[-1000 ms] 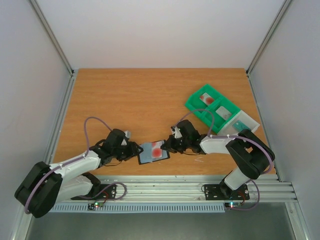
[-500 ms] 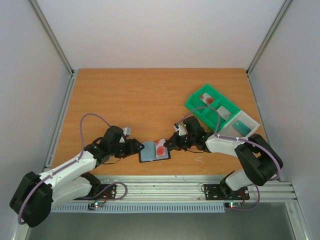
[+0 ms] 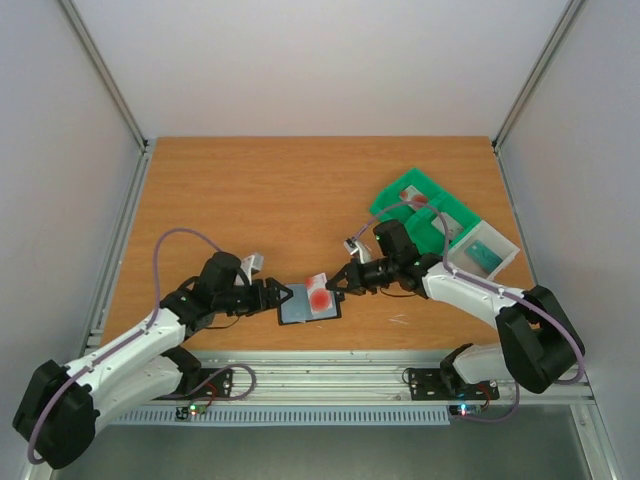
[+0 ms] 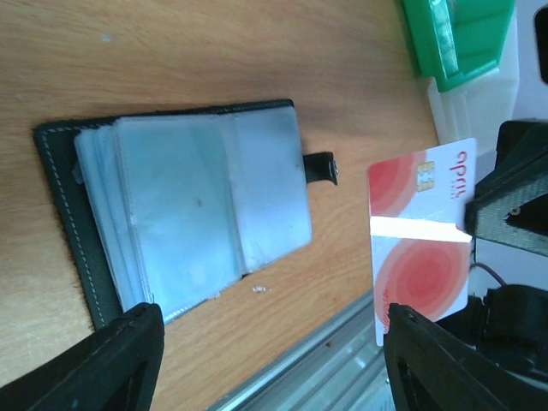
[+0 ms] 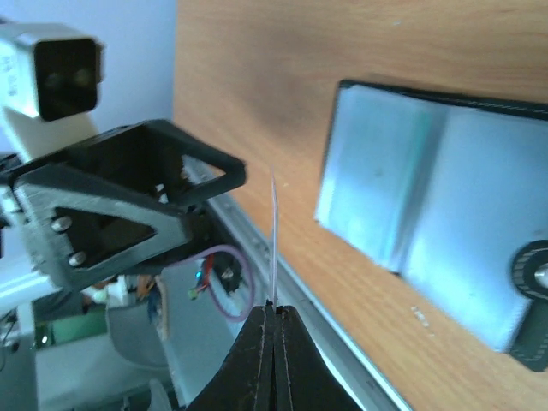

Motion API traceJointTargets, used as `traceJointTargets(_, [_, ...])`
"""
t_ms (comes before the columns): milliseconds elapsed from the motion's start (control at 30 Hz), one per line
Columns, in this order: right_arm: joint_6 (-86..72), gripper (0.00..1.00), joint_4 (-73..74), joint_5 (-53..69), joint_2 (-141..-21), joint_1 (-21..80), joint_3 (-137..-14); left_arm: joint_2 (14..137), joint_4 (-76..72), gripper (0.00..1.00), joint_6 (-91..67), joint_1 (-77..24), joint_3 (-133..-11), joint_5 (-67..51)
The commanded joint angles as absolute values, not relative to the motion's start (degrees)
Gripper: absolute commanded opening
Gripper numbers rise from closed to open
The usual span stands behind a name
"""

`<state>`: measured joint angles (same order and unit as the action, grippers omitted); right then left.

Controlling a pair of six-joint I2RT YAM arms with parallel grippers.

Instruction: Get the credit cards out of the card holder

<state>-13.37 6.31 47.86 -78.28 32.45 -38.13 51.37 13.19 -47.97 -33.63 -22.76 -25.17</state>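
The card holder (image 3: 300,312) lies open on the table near the front edge, black outside with blue-grey sleeves; it also shows in the left wrist view (image 4: 188,205) and the right wrist view (image 5: 428,188). My right gripper (image 3: 340,283) is shut on the pale credit card with the round red mark (image 3: 318,292) and holds it above the holder's right side. The card shows face-on in the left wrist view (image 4: 419,248) and edge-on in the right wrist view (image 5: 273,240). My left gripper (image 3: 282,295) is open and empty at the holder's left edge. A teal-green flat piece (image 3: 487,257) lies in the white bin.
A green compartmented tray (image 3: 398,192) with a white bin (image 3: 505,243) at its end stands at the right back, behind my right arm. The metal rail (image 3: 380,370) runs along the table's front edge, close to the holder.
My right gripper has pulled the red-marked card off the holder and raised it. My left arm has risen and stays by the holder's left edge.
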Motion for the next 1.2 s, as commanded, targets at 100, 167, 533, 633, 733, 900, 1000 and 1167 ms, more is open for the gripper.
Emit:
traceJointTargets(100, [-9.9, 0.01, 6.9, 59.9, -75.8, 32.2, -39.5, 49.1, 14.0, 0.72, -46.6, -33.6, -26.6, -34.0])
traceJointTargets(167, [-9.3, 0.01, 6.9, 61.3, -75.2, 32.2, -39.5, 48.5, 13.4, 0.72, -47.1, -33.6, -27.0, -36.9])
traceJointTargets(533, [-12.3, 0.01, 0.2, 68.5, -74.4, 32.2, -38.2, 49.0, 10.8, 0.72, -47.2, -33.5, -28.7, -40.7])
traceJointTargets(633, [-12.0, 0.01, 0.2, 70.2, -74.8, 32.3, -38.1, 49.5, 9.6, 0.71, -47.6, -33.4, -29.4, -41.4])
traceJointTargets(733, [-12.1, 0.01, -1.1, 71.5, -75.1, 32.3, -38.0, 51.1, 7.8, 0.70, -48.0, -33.5, -30.1, -43.7])
traceJointTargets(900, [-12.4, 0.01, -2.5, 72.3, -75.7, 32.3, -37.9, 53.0, 2.8, 0.53, -50.6, -33.5, -29.2, -46.1])
traceJointTargets(1000, [-12.4, 0.01, -2.9, 72.5, -75.7, 32.4, -37.7, 53.4, -1.3, 0.47, -52.9, -33.5, -28.1, -46.5])
traceJointTargets(1167, [-13.0, 0.01, -4.0, 72.8, -75.6, 32.5, -37.2, 53.6, -3.0, 0.33, -54.5, -33.5, -28.1, -46.7])
